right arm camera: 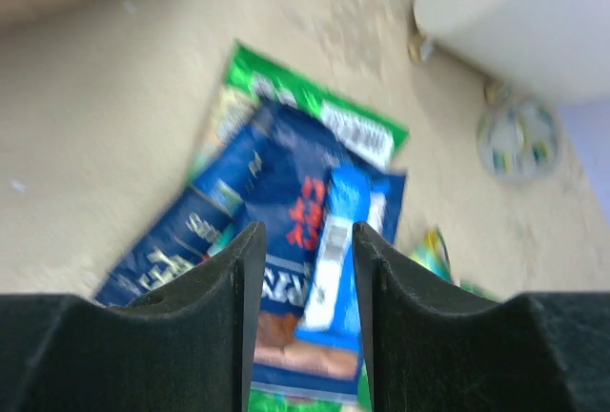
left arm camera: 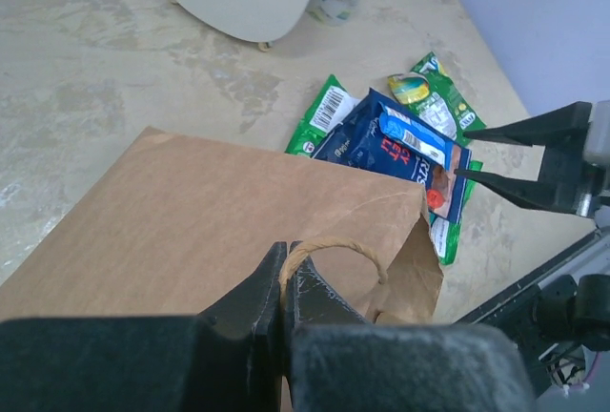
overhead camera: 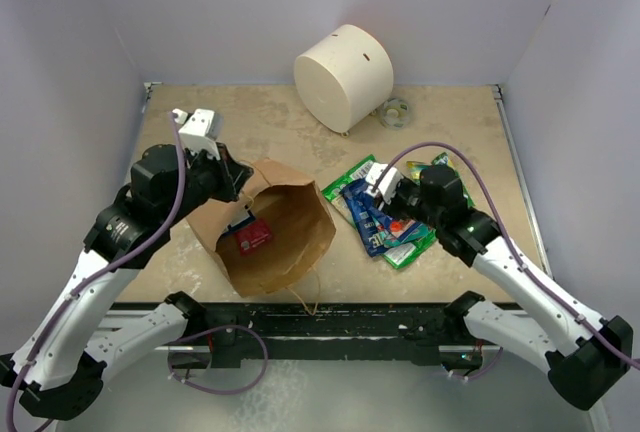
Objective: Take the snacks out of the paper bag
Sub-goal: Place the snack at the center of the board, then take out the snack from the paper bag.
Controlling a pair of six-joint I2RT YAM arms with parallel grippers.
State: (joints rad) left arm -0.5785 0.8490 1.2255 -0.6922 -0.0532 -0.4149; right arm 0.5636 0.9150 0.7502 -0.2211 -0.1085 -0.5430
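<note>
Left gripper (left arm camera: 284, 259) pinches the bag's string handle. Right gripper (right arm camera: 305, 236), spread, hangs over packets (right arm camera: 286, 178). The red packet (overhead camera: 252, 239) near the left gripper, inside the bag, is likely light and slippery: pinch an edge.

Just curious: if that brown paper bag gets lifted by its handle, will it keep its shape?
Probably sags: the paper bag looks creased and thin. Likely light, only a red packet and a blue-and-white one inside. They might slide out the open mouth.
</note>
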